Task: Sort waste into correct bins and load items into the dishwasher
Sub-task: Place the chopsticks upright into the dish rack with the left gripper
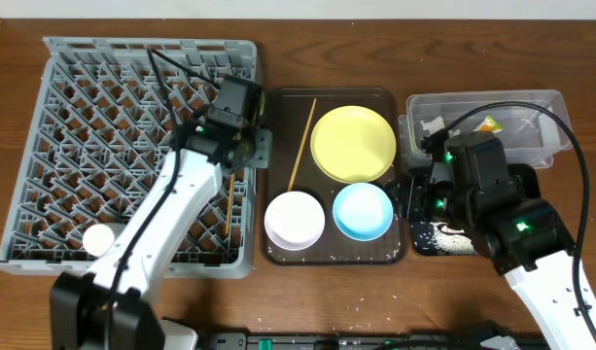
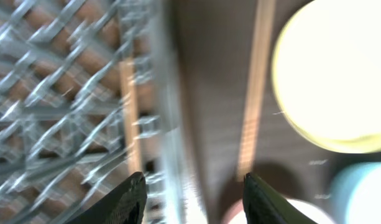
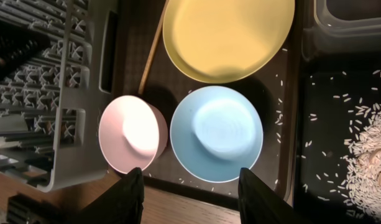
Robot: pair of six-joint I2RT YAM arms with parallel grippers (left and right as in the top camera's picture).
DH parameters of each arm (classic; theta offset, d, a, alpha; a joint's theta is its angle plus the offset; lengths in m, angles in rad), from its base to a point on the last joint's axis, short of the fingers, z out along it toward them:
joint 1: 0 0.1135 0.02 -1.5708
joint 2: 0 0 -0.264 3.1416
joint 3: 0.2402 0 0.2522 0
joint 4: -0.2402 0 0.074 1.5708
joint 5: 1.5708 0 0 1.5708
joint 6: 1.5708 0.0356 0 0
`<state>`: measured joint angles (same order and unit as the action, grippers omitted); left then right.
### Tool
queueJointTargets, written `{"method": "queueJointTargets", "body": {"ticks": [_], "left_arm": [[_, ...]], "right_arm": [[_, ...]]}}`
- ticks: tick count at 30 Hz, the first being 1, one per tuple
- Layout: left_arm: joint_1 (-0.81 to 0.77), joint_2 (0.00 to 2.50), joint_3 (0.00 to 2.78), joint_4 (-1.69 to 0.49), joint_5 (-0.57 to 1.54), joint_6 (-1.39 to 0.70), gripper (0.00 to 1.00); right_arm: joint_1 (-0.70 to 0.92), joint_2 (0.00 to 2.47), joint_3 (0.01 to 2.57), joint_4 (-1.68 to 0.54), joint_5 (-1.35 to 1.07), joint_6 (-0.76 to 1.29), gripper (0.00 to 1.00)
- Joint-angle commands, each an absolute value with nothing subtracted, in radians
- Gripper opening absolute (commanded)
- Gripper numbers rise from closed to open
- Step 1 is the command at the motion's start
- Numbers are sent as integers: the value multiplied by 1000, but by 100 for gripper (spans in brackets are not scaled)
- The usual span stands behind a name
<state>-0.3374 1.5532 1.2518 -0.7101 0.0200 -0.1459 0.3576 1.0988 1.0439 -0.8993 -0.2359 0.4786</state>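
The grey dish rack [image 1: 132, 146] fills the left. My left gripper [image 1: 257, 146] hangs open and empty over its right edge; its view is blurred [image 2: 193, 199]. One chopstick [image 1: 227, 209] lies in the rack [image 2: 129, 112]. The other chopstick [image 1: 300, 146] lies on the brown tray [image 2: 255, 87] beside the yellow plate [image 1: 353, 143]. The white bowl [image 1: 295, 219] and light blue bowl [image 1: 363, 210] sit in front. My right gripper [image 3: 190, 196] is open and empty, near the blue bowl [image 3: 216, 134]. The clear tub [image 1: 482, 122] holds the snack wrapper [image 1: 490, 123] and tissue [image 1: 434, 126]. Rice [image 3: 370, 155] lies in the black tray [image 3: 327, 93].
The dark brown serving tray [image 1: 278, 258] sits between the rack and the bins. A small white round object [image 1: 100, 238] rests in the rack's front left corner. Loose rice grains [image 3: 280, 115] dot the serving tray's right side. My right arm [image 1: 511, 219] covers most of the black tray.
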Motion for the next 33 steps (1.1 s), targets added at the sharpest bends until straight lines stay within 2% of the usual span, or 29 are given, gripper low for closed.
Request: {"method": "queueJointTargets", "body": {"ticks": [1,8,17,23,30,33], "left_arm": [[-353,1504,1285,-657,239,-126,51],[-440,1649,1279,-611,87,-28,51],[-445,1865,1279,-501,86,1,49],[-445,1958,1279,-442,92,1,45],[-445,2038,1279,-411,93,0,32],[-445,2041,1280,-409,93,-1,20]], "right_arm": [[347,1100,1039,-898,-236,466,47],[347,1100,1039,-897,-236,466,49],[347,1100,1039,-890,-236,466,49],[347,1100,1039,-877,-236,466,50],[347,1100,1039,-875,-236,466,50],[347,1100,1039,-875,-236,466,50]]}}
